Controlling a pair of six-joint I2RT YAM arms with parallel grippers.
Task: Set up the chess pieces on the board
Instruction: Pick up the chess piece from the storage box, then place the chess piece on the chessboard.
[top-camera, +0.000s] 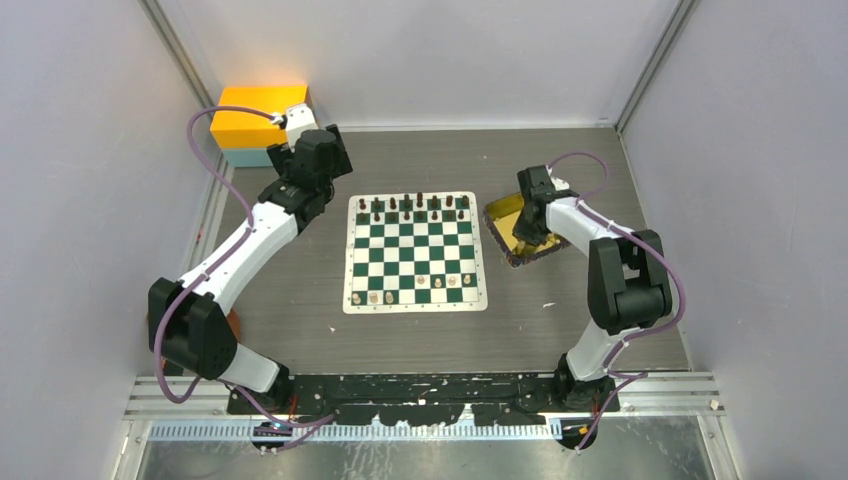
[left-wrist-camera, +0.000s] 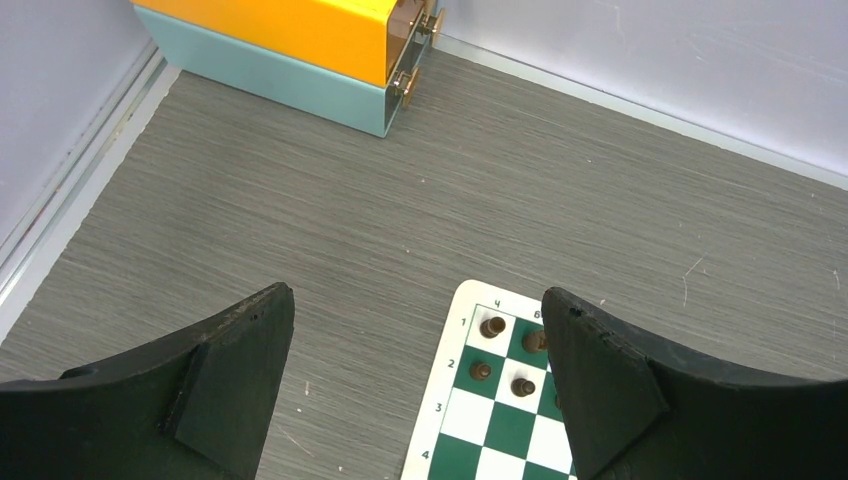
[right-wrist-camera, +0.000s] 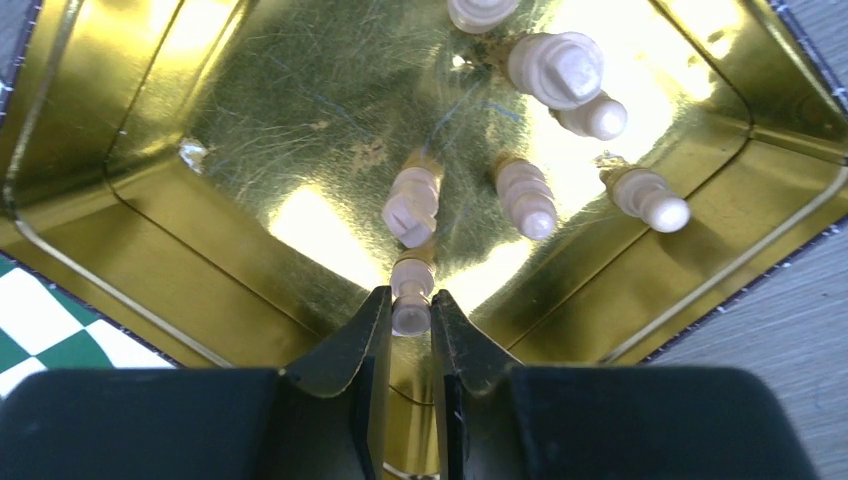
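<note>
1. The right claw (right-wrist-camera: 410, 302) is clenched on a pale piece (right-wrist-camera: 411, 283), one finger pressed to each side of it. The piece stands on the floor of the gold tray (right-wrist-camera: 120, 260), close to the tray's near wall.
2. Several other pale pieces (right-wrist-camera: 527, 197) stand or lean further in, on the same tray floor, none touching the fingers.
3. The tray lies on the bench just beside the right edge of the board (top-camera: 415, 302), level with the board's far half.
4. On the board, dark pieces (top-camera: 419, 205) fill much of the two far rows. Pale pieces (top-camera: 437, 281) stand in the two near rows, with gaps between them.
5. The left claw (left-wrist-camera: 415, 330) is released, its fingers spread wide with nothing between them. It hangs above the bare bench just off the board's far left corner.
6. An orange and teal box (top-camera: 260, 115) sits in the far left corner of the bench, well apart from the board.
</note>
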